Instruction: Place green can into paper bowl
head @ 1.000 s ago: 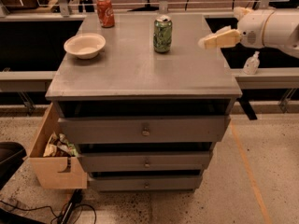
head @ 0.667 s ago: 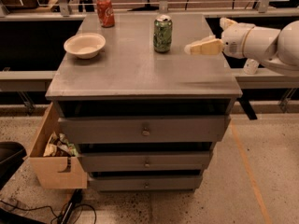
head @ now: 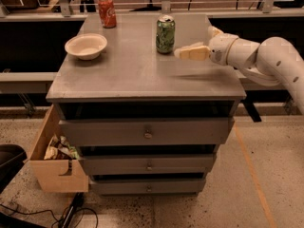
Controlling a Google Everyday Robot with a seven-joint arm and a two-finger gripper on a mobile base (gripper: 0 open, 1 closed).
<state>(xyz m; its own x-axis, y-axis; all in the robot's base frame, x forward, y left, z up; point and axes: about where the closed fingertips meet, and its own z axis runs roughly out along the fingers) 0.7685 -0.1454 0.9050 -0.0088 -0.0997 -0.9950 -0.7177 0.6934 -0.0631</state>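
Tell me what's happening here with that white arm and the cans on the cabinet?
A robot's white arm reaches in from the right over the grey cabinet top. Its tool is level with the green can, close by the can's right side; whether they touch can't be made out. The can stands upright near the middle, not lifted. It is meant for the paper bowl, which sits empty towards the left. A red can stands at the back left.
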